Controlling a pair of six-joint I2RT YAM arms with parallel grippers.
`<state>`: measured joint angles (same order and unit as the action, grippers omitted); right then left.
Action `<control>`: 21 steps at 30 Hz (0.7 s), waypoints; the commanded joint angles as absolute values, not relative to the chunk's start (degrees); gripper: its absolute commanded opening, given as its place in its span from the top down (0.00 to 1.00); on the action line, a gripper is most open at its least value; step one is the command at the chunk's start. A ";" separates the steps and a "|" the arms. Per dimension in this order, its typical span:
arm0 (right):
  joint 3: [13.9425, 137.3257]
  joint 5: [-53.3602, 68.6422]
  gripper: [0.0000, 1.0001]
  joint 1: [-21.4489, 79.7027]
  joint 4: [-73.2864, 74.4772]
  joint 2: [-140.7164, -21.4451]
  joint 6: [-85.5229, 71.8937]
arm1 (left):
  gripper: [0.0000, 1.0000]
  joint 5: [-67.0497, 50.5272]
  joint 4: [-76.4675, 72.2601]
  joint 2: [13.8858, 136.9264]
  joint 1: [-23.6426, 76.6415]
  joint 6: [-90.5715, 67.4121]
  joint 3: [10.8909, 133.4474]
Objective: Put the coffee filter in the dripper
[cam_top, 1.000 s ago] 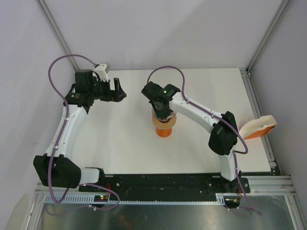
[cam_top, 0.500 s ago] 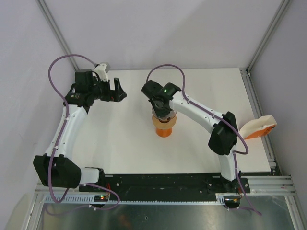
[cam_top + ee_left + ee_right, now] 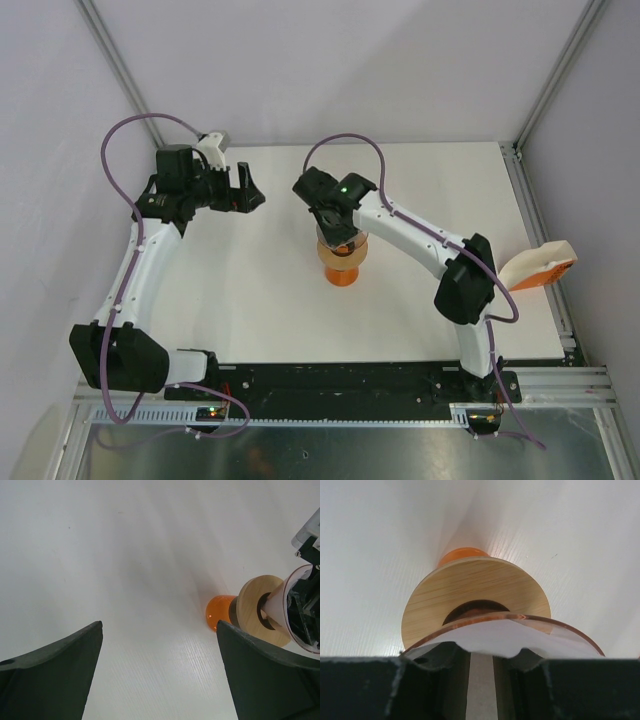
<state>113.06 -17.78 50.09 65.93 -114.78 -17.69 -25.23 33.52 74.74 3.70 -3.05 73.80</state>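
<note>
Over the dripper (image 3: 342, 270), right hand (image 3: 336, 232) masking coffee filter (image 3: 500, 637), grip unclear, left hand (image 3: 252, 188) released, packet (image 3: 540, 268) well apart.

Dripper (image 3: 342, 264) stands upright near the middle of the table (image 3: 250, 310). Coffee filter (image 3: 505, 637) sits inside its rim. Right gripper (image 3: 336, 236) directly over the dripper's mouth, at the filter. Left gripper (image 3: 254, 188) off to the left and farther back, well apart. Packet (image 3: 538, 268) at the table's right edge, beside the right arm's elbow.
</note>
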 commanded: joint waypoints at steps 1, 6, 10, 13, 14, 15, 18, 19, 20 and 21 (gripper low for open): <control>115.64 -19.26 0.72 50.88 65.86 -111.22 -16.30 | 0.00 -26.91 31.61 73.35 3.08 -3.42 73.48; 115.74 -19.89 0.68 51.13 65.58 -110.43 -15.88 | 0.00 -27.06 31.64 73.13 3.10 -3.43 73.48; 115.76 -20.18 0.66 51.21 65.25 -109.64 -15.44 | 0.00 -27.11 31.63 73.14 3.04 -3.49 73.45; 115.58 -20.33 0.65 51.18 64.96 -108.99 -15.20 | 0.00 -27.28 31.64 73.31 3.03 -3.63 73.47; 115.44 -20.58 0.64 51.21 64.87 -108.77 -15.07 | 0.00 -27.35 31.64 73.35 3.05 -3.71 73.52; 115.20 -20.79 0.63 51.23 64.78 -108.57 -15.01 | 0.00 -27.39 31.64 73.37 3.06 -3.74 73.54; 114.66 -21.28 0.60 51.22 64.58 -108.15 -14.91 | 0.00 -27.46 31.64 73.30 3.01 -3.73 73.56; 114.42 -21.14 0.59 51.18 64.41 -108.00 -14.88 | 0.00 -27.53 31.60 73.26 3.04 -3.71 73.56; 114.16 -20.99 0.59 51.17 64.20 -107.92 -14.87 | 0.00 -27.61 31.57 73.28 3.02 -3.70 73.56; 113.90 -20.69 0.58 51.12 64.00 -107.88 -14.86 | 0.00 -27.69 31.56 73.25 3.00 -3.70 73.52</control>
